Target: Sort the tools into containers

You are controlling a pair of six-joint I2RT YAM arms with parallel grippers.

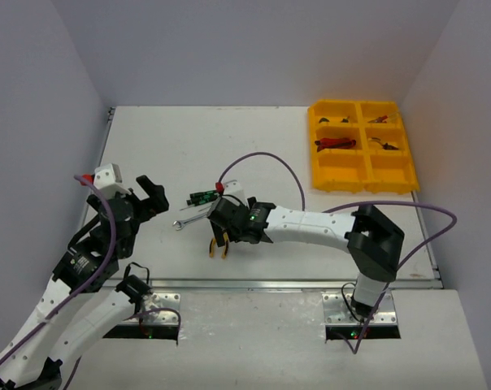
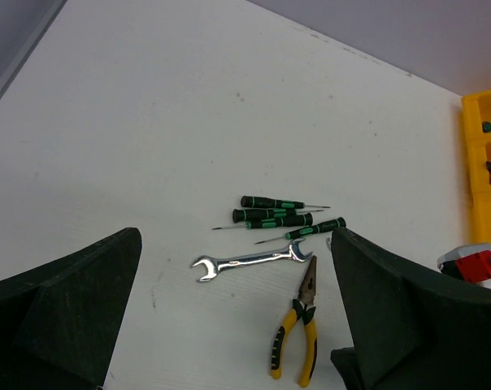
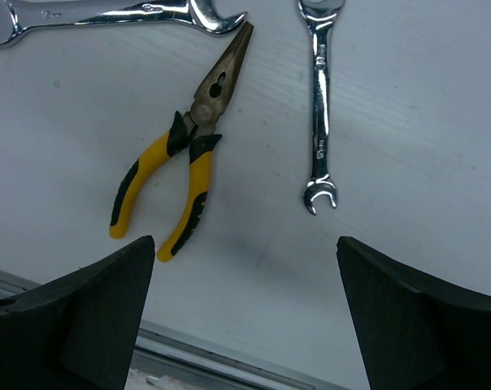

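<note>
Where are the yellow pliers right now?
In the top view, the pliers lie on the table near the front edge, by the right gripper, nose beside a wrench.

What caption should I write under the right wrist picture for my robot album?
Right gripper, jaws open, hovers over yellow-handled pliers beside two silver wrenches on the table.

the wrenches (image 3: 319,106) are bright polished metal with a mirror-like gloss. the pliers (image 3: 198,122) have a duller, brownish metal nose and smooth yellow-and-black plastic grips. the table (image 3: 416,122) is matt white, the tray (image 1: 363,187) smooth yellow plastic.
</note>
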